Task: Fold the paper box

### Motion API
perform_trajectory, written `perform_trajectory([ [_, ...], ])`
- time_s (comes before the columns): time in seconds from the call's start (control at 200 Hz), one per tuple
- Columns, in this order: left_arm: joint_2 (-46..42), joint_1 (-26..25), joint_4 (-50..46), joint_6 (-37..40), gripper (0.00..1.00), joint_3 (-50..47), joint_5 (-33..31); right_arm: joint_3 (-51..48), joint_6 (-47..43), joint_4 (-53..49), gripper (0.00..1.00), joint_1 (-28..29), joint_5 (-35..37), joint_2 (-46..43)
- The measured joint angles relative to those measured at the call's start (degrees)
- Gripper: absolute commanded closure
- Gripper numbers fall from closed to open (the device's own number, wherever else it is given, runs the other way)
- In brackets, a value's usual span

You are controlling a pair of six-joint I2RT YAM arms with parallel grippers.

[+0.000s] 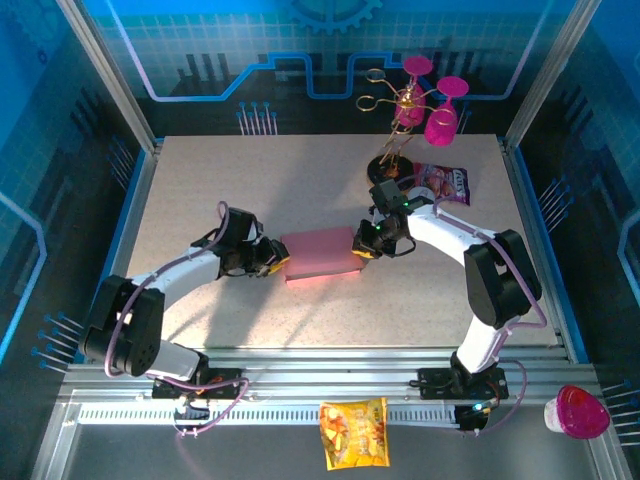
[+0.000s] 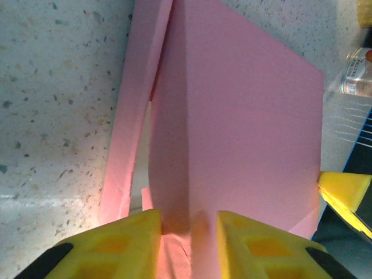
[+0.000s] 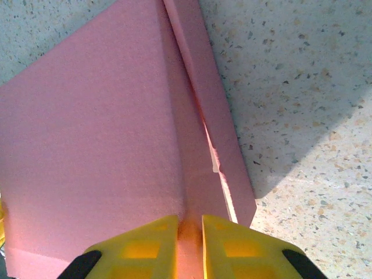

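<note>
Roughly at the centre of the speckled table [image 1: 200, 180] lies the paper box [image 1: 322, 256], a shallow pink slab with its long sides running from 9 to 3 o'clock. Its top panel is folded down, so the inside is hidden. From the left wrist, a narrow gap beside one side flap shows a sliver of paler cardboard.

The left gripper [image 1: 272, 258] meets the box at its 9 o'clock end. Its yellow fingers [image 2: 116, 244] are drawn in on the end edge, and bunched pink cardboard fills the space between them. The right gripper [image 1: 366, 243] is at the 3 o'clock end, its fingers [image 3: 145, 244] nearly together and pinching a thin pink fold at the box's edge.

At about 1 o'clock on the table a gold rack [image 1: 392, 105] carries two magenta goblets [image 1: 440, 120], tilted; what they contain cannot be seen. A purple printed snack bag [image 1: 443, 183] lies flat by the rack's foot. At 6 o'clock, on the rail between the arm bases, lies a yellow snack bag [image 1: 353, 432]. A white tub with a magenta lid [image 1: 577, 412] sits off the tabletop at about 4 o'clock.
</note>
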Motion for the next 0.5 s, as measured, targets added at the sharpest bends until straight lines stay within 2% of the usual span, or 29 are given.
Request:
perform_trajectory([
  [0.175,1.09,0.00,0.09,1.46,0.75,-0.02,-0.02,0.02,0.00,0.02,0.82,0.00,0.07,0.13],
  [0.335,2.93,0.04,1.33,2.64,0.85,-0.02,0.04,0.02,0.00,0.02,0.82,0.00,0.09,0.22],
  [0.5,3.67,-0.11,1.55,3.58,0.86,0.00,-0.02,0.02,0.00,0.00,0.83,0.00,0.11,0.50],
])
